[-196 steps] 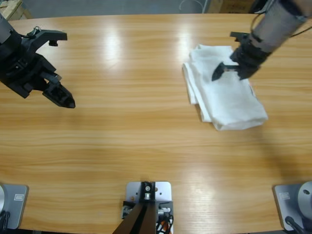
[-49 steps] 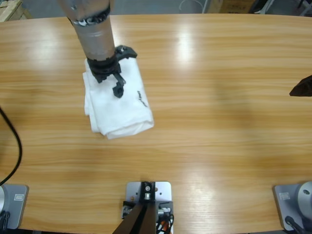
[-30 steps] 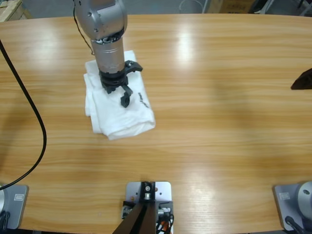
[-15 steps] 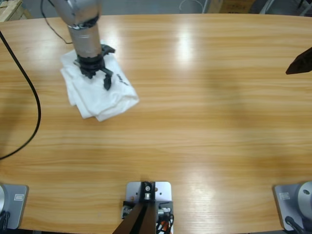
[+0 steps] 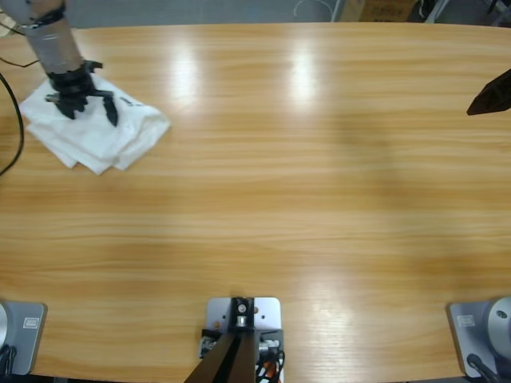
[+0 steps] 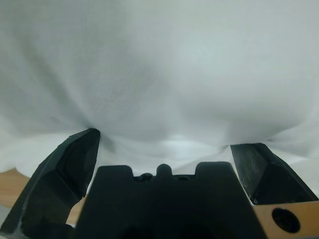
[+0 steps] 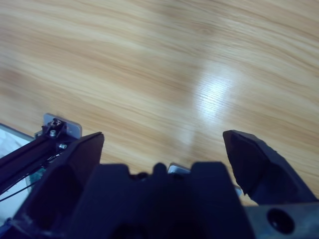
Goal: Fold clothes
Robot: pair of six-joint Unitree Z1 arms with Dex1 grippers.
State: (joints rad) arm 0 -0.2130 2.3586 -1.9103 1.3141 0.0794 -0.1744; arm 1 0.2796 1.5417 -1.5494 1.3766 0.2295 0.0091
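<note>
The clothes (image 5: 94,134) are one white T-shirt lying in a folded bundle at the table's far left, near the back edge. My left gripper (image 5: 86,108) comes down from the upper left corner onto the bundle's top, jaws spread apart and pressing on the cloth. In the left wrist view, white fabric (image 6: 159,74) fills the picture and the left gripper (image 6: 162,149) stands open against it, clamping nothing. My right gripper (image 7: 162,144) is open over bare wood with nothing between its jaws. Only its black tip (image 5: 489,96) shows at the high view's right edge.
The long wooden table (image 5: 279,199) stretches from the shirt to the right edge. A metal rig plate (image 7: 62,127) and the table's edge show at the lower left of the right wrist view.
The left arm has slid the folded shirt further left and toward the back edge, from left of the middle to the far left corner. The right gripper has risen and moved to the right edge.
</note>
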